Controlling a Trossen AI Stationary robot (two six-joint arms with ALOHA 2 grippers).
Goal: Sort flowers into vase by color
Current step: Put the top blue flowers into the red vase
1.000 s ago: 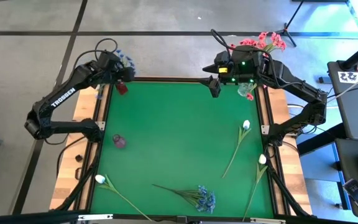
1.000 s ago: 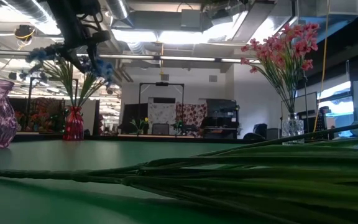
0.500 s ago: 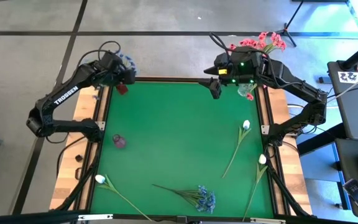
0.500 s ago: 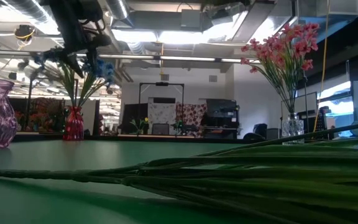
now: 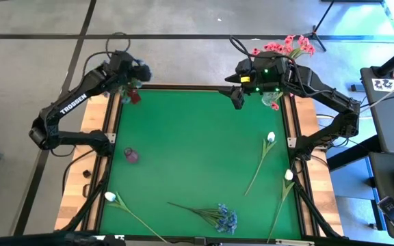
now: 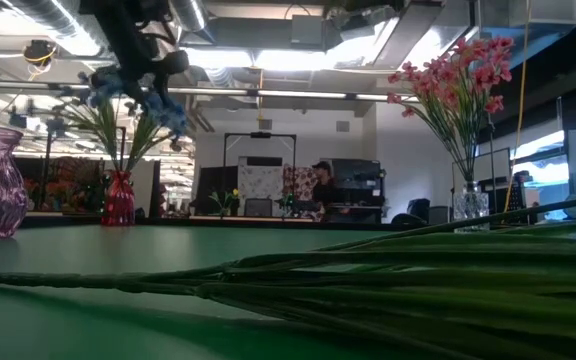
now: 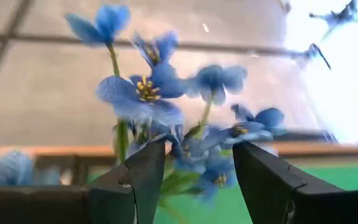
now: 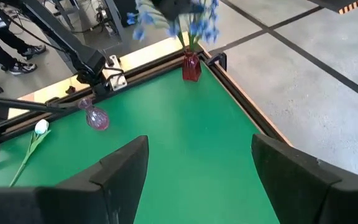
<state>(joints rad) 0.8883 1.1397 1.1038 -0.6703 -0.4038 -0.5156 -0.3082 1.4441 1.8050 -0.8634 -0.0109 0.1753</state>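
Looking at your left claw, it's up over the red vase at the far left corner of the desk, fingers spread with the blue flowers sitting in the gap between them; you can't tell if they touch the stems. Your right claw hangs over the far edge just beside the clear vase full of pink flowers, fingers wide apart, nothing in them. A purple vase stands empty near the left edge. Lying loose on the desk: a blue sprig by the near edge, two white buds toward the right edge, and one more white bud at the near left corner.
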